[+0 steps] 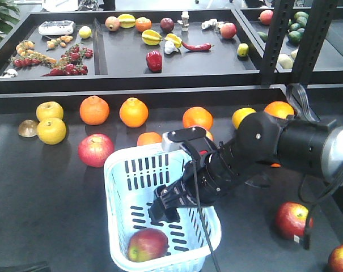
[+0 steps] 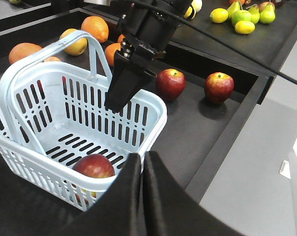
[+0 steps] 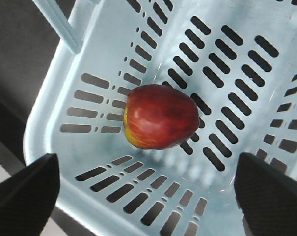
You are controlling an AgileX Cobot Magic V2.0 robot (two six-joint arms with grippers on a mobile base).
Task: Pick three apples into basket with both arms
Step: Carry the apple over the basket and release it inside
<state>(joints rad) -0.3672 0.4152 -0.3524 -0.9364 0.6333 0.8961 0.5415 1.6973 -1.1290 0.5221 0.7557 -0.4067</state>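
Note:
The pale blue basket (image 1: 121, 170) stands on the dark table with one red apple (image 1: 147, 245) lying on its slotted bottom. My right gripper (image 1: 162, 208) hangs open and empty inside the basket, just above that apple (image 3: 160, 116), with its fingertips (image 3: 28, 189) wide apart. My left gripper (image 2: 141, 164) is shut and empty, just outside the basket's near rim (image 2: 65, 173). Loose red apples lie left of the basket (image 1: 95, 149), to its right (image 1: 292, 220) and at the bottom right corner (image 1: 342, 259).
Oranges (image 1: 134, 112) and yellow-green apples (image 1: 51, 130) lie behind the basket. A raised ledge and black trays of mixed produce (image 1: 154, 60) run along the back. Two black posts (image 1: 299, 39) stand at the back right. The table edge (image 2: 236, 132) drops off near the loose apples.

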